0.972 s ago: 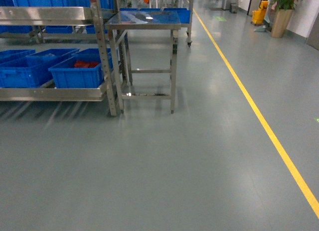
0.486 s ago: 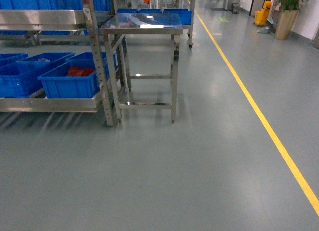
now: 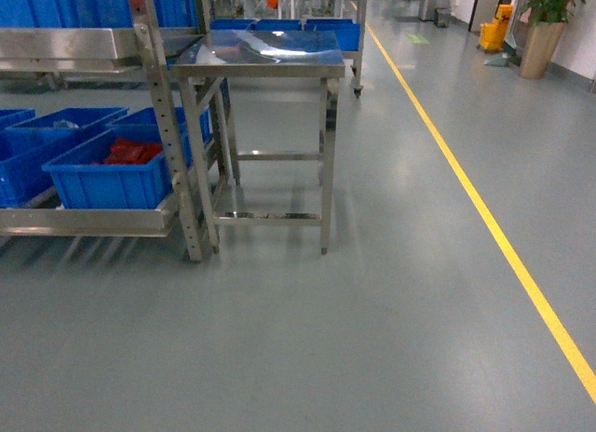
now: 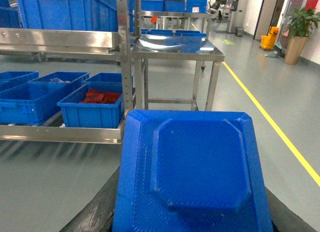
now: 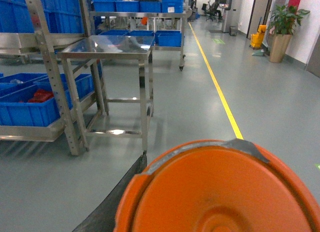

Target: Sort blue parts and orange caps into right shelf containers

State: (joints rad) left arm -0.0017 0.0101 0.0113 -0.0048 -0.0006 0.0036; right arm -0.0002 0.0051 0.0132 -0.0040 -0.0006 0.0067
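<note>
In the left wrist view a blue part (image 4: 200, 167), a flat plate with a raised octagonal centre, fills the lower frame, and my left gripper (image 4: 192, 214) is shut on it, dark fingers (image 4: 100, 214) showing at its sides. An orange cap (image 5: 220, 192), round and ridged, fills the lower right wrist view, with my right gripper (image 5: 220, 207) shut on it. Blue shelf containers (image 3: 102, 181) stand on the low steel shelf at the left. One holds red pieces (image 3: 130, 153). Neither gripper shows in the head view.
A steel rack (image 3: 158, 125) stands at the left, with more blue totes above. Beside it is a shiny steel table (image 3: 261, 55) on thin legs. A yellow floor line (image 3: 494, 236) runs along the right. A potted plant (image 3: 545, 32) stands far right.
The rack and the steel table have grown larger and slid lower and leftward in the head view, so my base has come closer to them.
</note>
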